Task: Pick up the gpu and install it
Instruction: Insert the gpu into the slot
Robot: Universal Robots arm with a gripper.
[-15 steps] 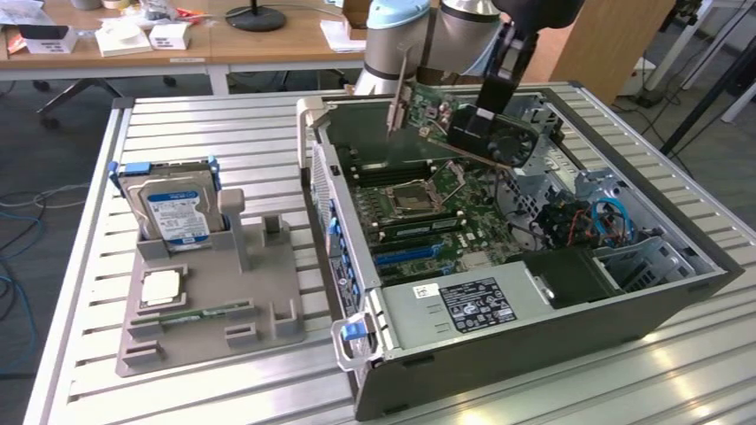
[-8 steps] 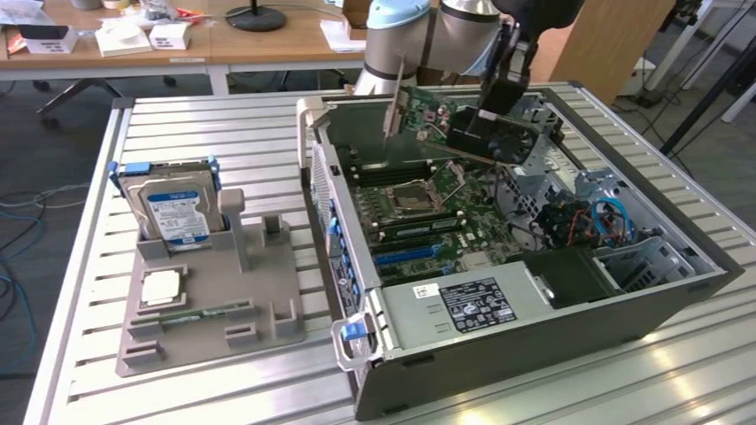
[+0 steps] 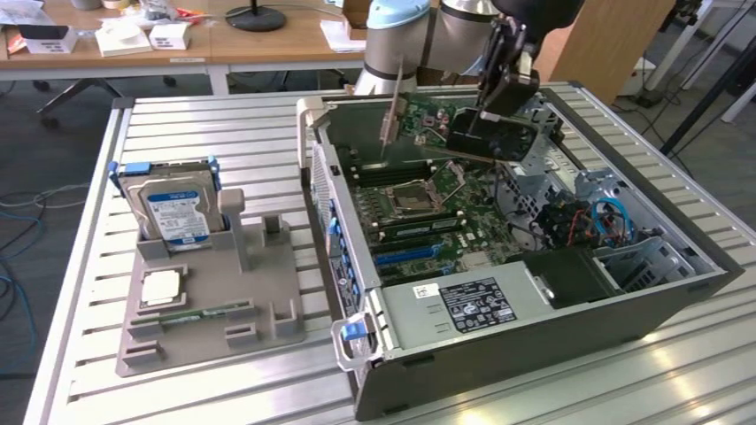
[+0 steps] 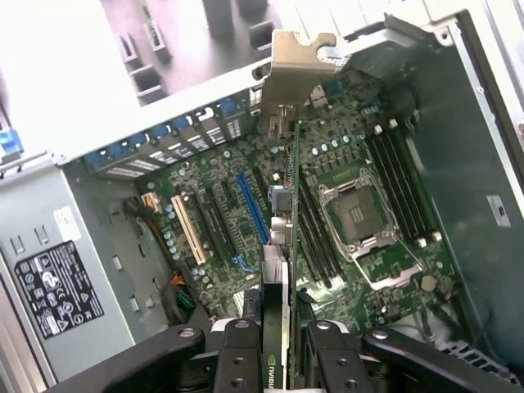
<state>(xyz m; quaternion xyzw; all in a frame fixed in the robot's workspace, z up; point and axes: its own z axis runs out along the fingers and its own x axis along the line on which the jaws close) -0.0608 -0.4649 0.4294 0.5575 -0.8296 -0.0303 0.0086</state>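
My gripper (image 3: 487, 119) is shut on the gpu (image 3: 431, 119) and holds it in the air above the open computer case (image 3: 661, 301). The card hangs a little tilted over the motherboard (image 3: 413, 208), its silvery bracket (image 3: 389, 115) towards the exterior view's left. In the wrist view the gpu (image 4: 282, 246) runs edge-on away from my gripper (image 4: 281, 356), ending in the metal bracket (image 4: 299, 74) near the case's rear wall. One finger (image 4: 237, 352) presses on each side of the card. Below it lie the expansion slots, among them a blue slot (image 4: 252, 205).
A grey holder (image 3: 207, 292) on the slatted table, on the exterior view's left, carries a hard drive (image 3: 177, 205), a processor chip (image 3: 159, 288) and a memory stick (image 3: 195, 312). A power supply (image 3: 473, 301) fills the case's near corner. Cables (image 3: 597, 221) and drive cages sit at its right.
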